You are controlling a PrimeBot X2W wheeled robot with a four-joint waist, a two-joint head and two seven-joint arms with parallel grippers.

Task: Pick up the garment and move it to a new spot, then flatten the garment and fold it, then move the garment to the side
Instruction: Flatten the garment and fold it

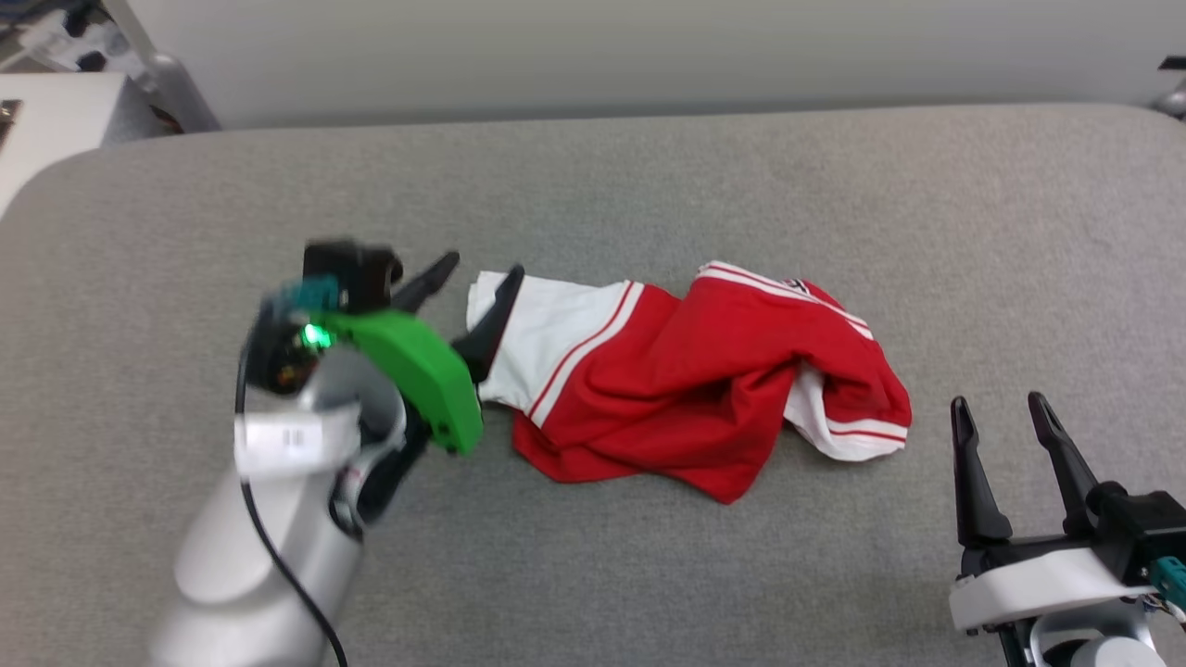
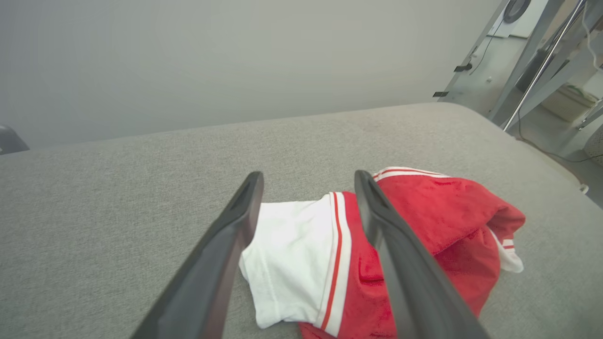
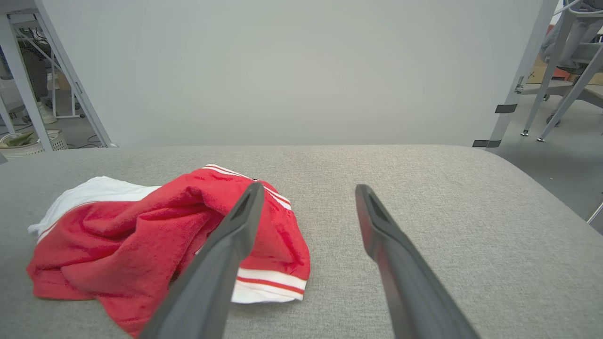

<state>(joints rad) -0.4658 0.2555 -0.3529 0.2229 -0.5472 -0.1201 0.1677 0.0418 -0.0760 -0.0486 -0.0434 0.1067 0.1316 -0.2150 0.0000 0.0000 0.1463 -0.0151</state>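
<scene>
Because the garment (image 1: 686, 389) lies crumpled in a heap, most of its front is buried in its own folds. A small dark mark by the striped trim at its far edge is too small to read. The garment sits near the middle of the grey fabric-covered surface (image 1: 649, 176). One white sleeve with red stripes spreads towards the robot's left, and a second white cuff pokes out at the heap's right end.

The left gripper (image 1: 482, 267) is blurred in the head view, and its green housing hides its base. Its fingers stand wide apart at the white sleeve, one across the cuff's edge and the other over bare cloth just beside it. They do not touch the sleeve. The right gripper (image 1: 998, 401), partly cut off at the lower right corner, also has its fingers spread wide. It holds nothing and is apart from the garment, off its right end.

The surface has rounded corners and ends before a plain pale wall (image 3: 292, 70). Grey metal frame legs (image 3: 70, 75) stand on the floor beyond it, and chair legs (image 3: 560, 103) show at the right wrist view's edge. Beside the frame a white basket (image 3: 21, 143) holds something greenish, too small to identify.
</scene>
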